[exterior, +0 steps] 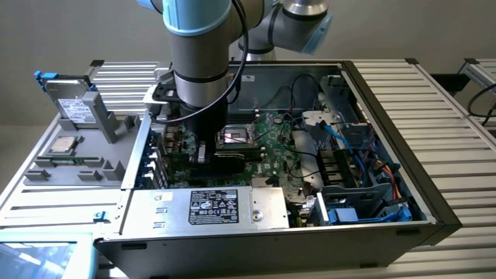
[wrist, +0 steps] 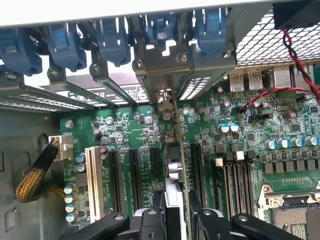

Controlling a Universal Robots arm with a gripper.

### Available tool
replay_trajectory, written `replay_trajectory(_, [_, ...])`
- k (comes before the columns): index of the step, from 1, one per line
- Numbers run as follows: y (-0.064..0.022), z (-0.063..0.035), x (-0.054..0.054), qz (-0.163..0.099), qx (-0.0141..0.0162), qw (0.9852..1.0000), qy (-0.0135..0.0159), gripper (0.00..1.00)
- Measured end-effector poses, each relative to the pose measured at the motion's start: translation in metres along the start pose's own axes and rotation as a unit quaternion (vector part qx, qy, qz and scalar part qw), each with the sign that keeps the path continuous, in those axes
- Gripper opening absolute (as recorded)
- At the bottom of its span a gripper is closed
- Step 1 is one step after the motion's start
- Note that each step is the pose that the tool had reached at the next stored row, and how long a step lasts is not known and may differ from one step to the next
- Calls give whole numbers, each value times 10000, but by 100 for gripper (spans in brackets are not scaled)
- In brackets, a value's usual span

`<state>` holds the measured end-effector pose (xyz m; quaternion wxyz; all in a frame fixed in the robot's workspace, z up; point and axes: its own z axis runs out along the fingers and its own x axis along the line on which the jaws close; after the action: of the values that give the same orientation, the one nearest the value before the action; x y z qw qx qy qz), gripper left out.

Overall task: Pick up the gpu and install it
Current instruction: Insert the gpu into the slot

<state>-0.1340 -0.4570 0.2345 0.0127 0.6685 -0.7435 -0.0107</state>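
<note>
Clamping gpu [wrist: 173, 167] edge-on between claw [wrist: 175, 207] jaws

Holding gpu [wrist: 175, 165] edge-on in gripper [wrist: 176, 212], upright over green motherboard [wrist: 125, 125], among black expansion slots [wrist: 134, 175]. Bracket end close against rear slot openings, beneath blue latches [wrist: 112, 35]. Braided cable [wrist: 32, 175] near white slot [wrist: 91, 182].

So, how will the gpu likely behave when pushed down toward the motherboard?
Probably stiff: the gpu stands straight and edge-on in the hand. Thin and upright, it could tilt sideways if pushed off-centre. Its thin circuit board probably won't tolerate hard force.
</note>
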Motion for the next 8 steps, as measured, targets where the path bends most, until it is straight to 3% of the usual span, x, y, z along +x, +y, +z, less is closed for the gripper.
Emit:
replay_trajectory(4, [1, 1, 1, -28, 0, 10000, 0, 29])
replay_trajectory(8, [-4, 1, 4, -228, 1, 9997, 7, 29])
